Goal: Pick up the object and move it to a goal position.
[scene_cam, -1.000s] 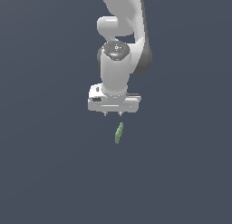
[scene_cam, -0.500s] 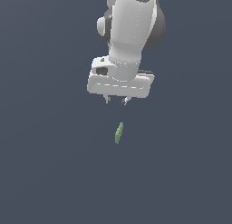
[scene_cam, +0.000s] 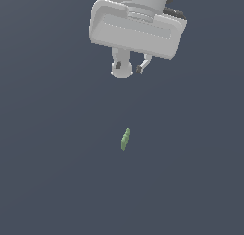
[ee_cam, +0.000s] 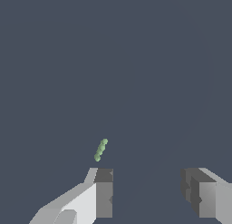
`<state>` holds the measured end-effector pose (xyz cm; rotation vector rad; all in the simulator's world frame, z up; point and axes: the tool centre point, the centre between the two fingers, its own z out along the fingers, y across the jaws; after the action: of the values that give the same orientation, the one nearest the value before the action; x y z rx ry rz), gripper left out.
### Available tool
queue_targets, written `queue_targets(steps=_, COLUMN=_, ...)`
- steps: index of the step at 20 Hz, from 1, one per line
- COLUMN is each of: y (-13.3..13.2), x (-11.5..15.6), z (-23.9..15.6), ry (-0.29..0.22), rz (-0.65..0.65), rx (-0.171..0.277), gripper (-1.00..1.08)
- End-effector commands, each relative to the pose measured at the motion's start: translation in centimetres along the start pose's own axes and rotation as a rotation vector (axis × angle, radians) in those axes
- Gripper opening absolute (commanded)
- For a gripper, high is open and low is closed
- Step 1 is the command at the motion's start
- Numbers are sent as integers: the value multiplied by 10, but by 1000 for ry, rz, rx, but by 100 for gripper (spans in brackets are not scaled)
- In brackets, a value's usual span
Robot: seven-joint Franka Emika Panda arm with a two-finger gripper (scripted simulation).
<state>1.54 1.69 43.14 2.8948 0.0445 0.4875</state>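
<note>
The object is a small slender light-green bumpy piece lying on the dark grey floor, near the middle of the exterior view. It also shows in the wrist view, just beyond one fingertip. My white gripper hangs above the object, near the top of the exterior view, and does not touch it. In the wrist view the gripper is open and empty, with a wide gap between its two fingers.
The floor is a plain dark grey surface all around the object. The large white hand body fills the top of the exterior view.
The gripper and hand have grown larger in the exterior view and moved up toward its top edge. The green object has stayed in the same place.
</note>
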Motion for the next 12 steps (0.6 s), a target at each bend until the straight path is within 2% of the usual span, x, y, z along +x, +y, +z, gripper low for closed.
queue_targets(steps=1, y=7, x=6, z=-34, ry=47, rz=12, rx=-6, gripper=28)
queue_targets(steps=6, y=24, x=13, z=-95, ry=132, rz=46, rx=0, gripper=28)
queue_targets(steps=12, y=52, x=14, z=-152, ry=213, rz=100, rx=29, gripper=28)
